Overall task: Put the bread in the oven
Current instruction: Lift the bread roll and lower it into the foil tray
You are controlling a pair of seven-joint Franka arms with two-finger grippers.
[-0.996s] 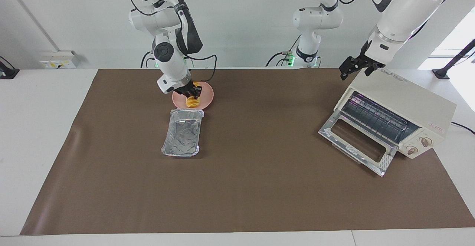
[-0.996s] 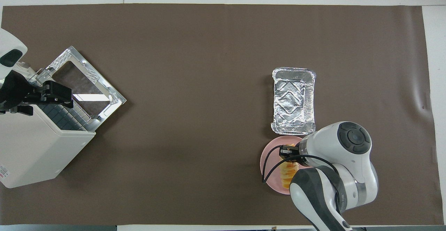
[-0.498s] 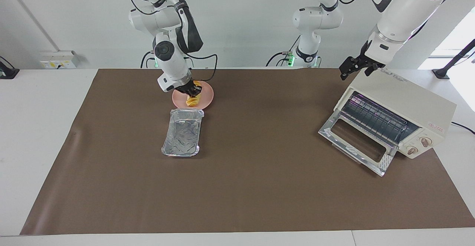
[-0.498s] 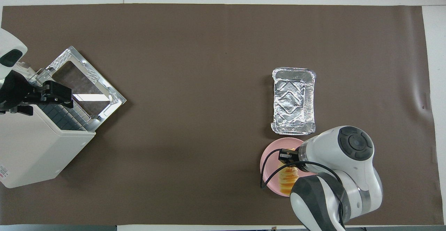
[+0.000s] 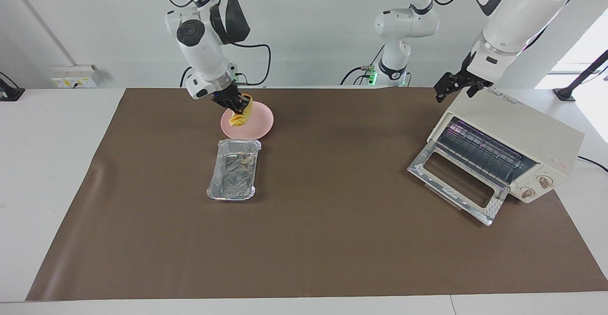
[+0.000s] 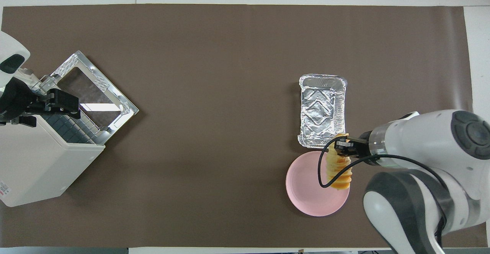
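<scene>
The bread (image 5: 239, 115), a ridged golden loaf, hangs tilted from my right gripper (image 5: 236, 105), which is shut on its upper end and holds it in the air over the pink plate (image 5: 260, 123). From above, the bread (image 6: 338, 171) hangs over the plate's (image 6: 306, 187) rim beside the right gripper (image 6: 342, 149). The cream oven (image 5: 520, 132) stands at the left arm's end, its glass door (image 5: 453, 182) dropped open and the wire rack showing. My left gripper (image 5: 451, 87) waits over the oven's (image 6: 42, 162) top edge.
An empty silver foil tray (image 5: 233, 168) lies just farther from the robots than the plate; it also shows from above (image 6: 321, 110). A brown mat (image 5: 332, 239) covers the table. The left arm's base stands at the robots' edge.
My right gripper has risen from the plate with the bread in it, lifting the loaf clear. The left arm has not moved.
</scene>
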